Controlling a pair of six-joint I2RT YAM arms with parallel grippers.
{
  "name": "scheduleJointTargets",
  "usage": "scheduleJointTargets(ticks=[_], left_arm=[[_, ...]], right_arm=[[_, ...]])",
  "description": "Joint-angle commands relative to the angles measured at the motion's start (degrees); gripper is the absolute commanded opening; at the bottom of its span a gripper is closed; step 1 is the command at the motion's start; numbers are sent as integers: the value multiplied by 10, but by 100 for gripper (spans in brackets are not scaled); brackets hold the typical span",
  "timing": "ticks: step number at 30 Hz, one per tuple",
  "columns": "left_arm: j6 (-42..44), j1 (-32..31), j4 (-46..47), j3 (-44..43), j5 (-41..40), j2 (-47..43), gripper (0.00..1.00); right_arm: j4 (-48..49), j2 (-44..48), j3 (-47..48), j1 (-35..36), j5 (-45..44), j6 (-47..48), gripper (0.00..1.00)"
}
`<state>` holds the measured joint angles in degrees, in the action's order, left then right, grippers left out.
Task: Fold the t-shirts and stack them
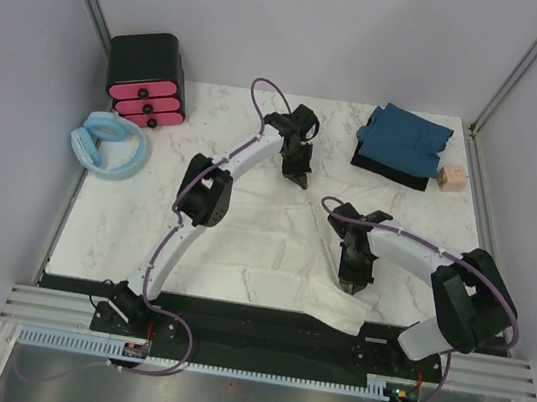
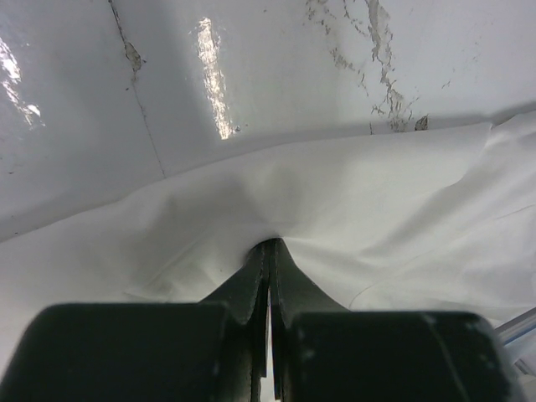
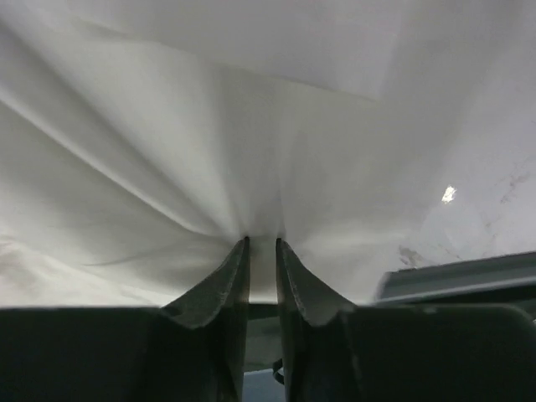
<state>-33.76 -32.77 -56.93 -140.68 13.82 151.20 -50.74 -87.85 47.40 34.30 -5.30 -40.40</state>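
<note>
Basically looks mid-fold on the cream-white t-shirt (image 1: 272, 247): left gripper (image 2: 270, 244) clamped on it, right gripper (image 3: 261, 240) a slit apart over cloth, grip unclear. Next probably needs an even carry across.

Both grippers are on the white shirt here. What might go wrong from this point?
It's unclear whether the right gripper has hold of the cream-white shirt, jaws slightly apart, so the cloth may not come along. The shirt's near corner lies at the front edge of the table and might slide off.
</note>
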Motion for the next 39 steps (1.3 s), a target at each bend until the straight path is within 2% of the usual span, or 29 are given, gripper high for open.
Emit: scheduleJointTargets(ticks=[1,6,11,14,20,22,27,36,38,39], left_arm=[[33,5,-13,9,-33,4,2],[40,6,-10,18,-15,-12,2],[41,6,23,71,-20,-74,19],[48,8,44,122,-37,-136,24],[62,24,57,275,-114,-270,25],[68,37,77,340,-136,-302,29],[74,85,85,432,-172,-359,29],[70,149,74,510,-222,-362,26],[68,155,71,514,-228,-346,22],[67,164,67,510,-225,-336,15]], right_arm=[[-102,53,44,5,-42,-48,36],[-145,73,217,-1,-183,-27,36],[-123,-18,348,-76,-212,94,36],[-55,-78,362,-124,-199,159,36],[2,-255,433,-173,-196,206,31],[5,-282,458,-173,-204,201,29],[50,-305,458,-174,-205,202,30],[57,-354,485,-180,-221,212,32],[52,-376,494,-183,-222,219,31],[49,-382,497,-187,-221,217,30]])
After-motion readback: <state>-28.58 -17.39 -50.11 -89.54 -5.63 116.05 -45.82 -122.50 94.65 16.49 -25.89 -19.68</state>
